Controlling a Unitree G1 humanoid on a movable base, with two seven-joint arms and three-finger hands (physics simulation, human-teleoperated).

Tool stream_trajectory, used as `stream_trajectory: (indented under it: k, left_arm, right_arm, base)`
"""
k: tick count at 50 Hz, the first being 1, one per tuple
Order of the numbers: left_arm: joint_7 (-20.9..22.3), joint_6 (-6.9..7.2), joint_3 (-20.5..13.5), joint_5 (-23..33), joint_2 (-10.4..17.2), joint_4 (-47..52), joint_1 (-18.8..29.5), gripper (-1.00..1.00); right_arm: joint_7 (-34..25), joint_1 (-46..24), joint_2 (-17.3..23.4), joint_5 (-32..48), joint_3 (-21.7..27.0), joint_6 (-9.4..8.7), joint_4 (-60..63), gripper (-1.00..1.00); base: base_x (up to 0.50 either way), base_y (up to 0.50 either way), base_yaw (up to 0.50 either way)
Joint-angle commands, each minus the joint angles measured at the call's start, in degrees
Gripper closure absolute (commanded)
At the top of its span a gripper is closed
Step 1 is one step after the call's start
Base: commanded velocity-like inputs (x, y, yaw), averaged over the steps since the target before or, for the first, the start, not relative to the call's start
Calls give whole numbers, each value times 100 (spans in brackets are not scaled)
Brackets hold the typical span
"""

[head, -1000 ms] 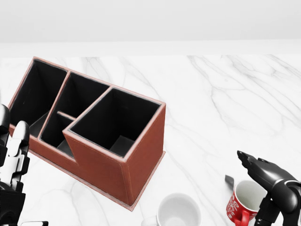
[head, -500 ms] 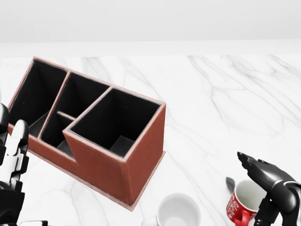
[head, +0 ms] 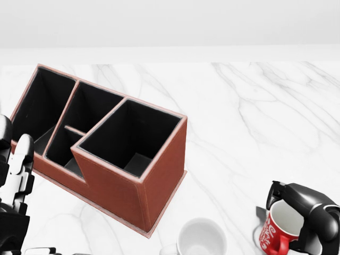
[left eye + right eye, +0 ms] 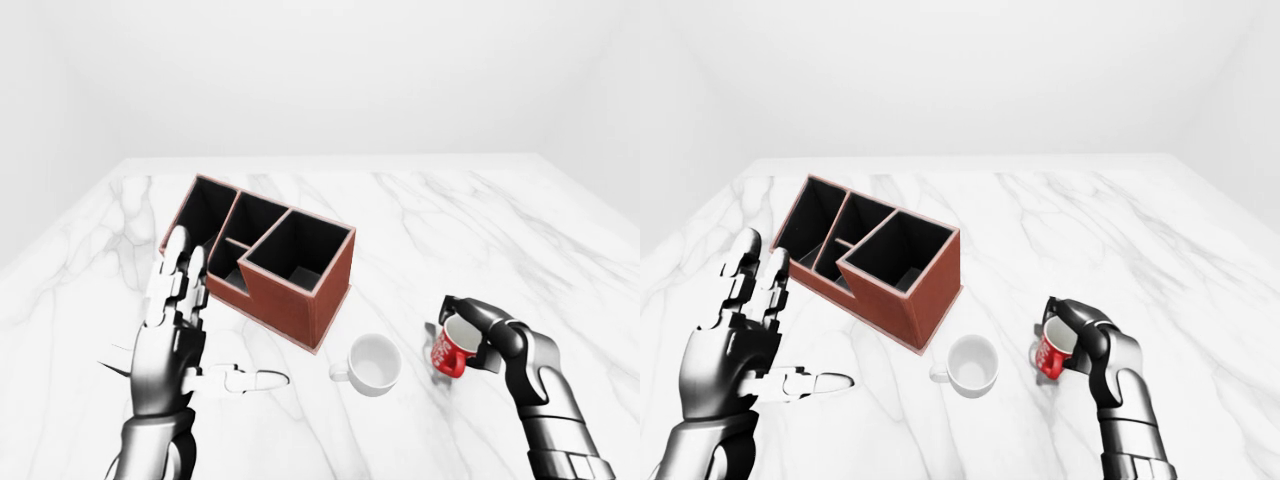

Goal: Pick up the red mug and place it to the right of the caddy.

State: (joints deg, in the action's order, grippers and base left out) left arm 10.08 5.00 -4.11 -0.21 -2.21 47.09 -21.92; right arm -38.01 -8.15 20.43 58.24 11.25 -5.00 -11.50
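R hand [image 3: 305, 212] fingers wrapped round red mug [image 3: 277, 229], mug tipped, mouth up-right, near white mug [image 3: 201, 237]. L hand [image 4: 170, 345] wide open, holding nothing.

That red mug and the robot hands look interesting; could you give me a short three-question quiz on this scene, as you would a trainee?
1. True or false: the right robot hand has its fingers closed round the red mug.
2. Which lies between the caddy and the red mug in the left-eye view? A) a white mug B) a spoon C) a plate
3. Fill in: the left robot hand is ____, holding nothing.

Key: 1. True, and the mug is tilted. 2. A. 3. open, fingers spread above the marble table.
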Motion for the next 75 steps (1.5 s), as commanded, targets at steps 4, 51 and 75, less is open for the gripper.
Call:
stream_trajectory:
  k: [4,51,75]
  left_arm:
    - [-8,0,-2,-13,16,12,-4,-100]
    - [74,0,-100,-60,-35,92,-18,-100]
    - [64,0,-104,-59,-27,55,1,-100]
  right_arm:
    - [-199,-37,146,-78,269,0,622,100]
    - [-199,-1276,-358,513,-474,0,1153,100]
    - [-199,-1576,-777,577,-852,0,677,100]
  base:
    - [0,0,0]
    - [0,0,0]
    - [0,0,0]
